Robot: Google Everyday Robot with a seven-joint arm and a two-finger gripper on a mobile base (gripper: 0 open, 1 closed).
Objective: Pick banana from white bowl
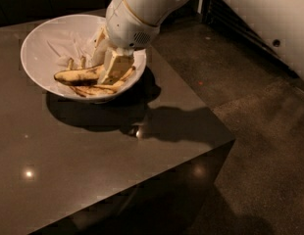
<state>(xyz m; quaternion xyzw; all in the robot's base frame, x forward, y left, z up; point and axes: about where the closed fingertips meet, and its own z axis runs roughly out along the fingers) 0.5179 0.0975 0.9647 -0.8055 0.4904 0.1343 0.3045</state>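
Observation:
The white bowl stands on the dark table at the upper left, lined with crumpled white paper. A browned banana lies in its near half, with more bananas beside it. My gripper reaches down into the right side of the bowl from the white arm above. Its pale fingers point down at the banana's right end, touching or just over it. The arm's wrist hides the bowl's far right rim.
The dark glossy table has its right edge and near corner close to the bowl. Beyond the edge is a speckled grey floor. A white part of the robot's body fills the upper right.

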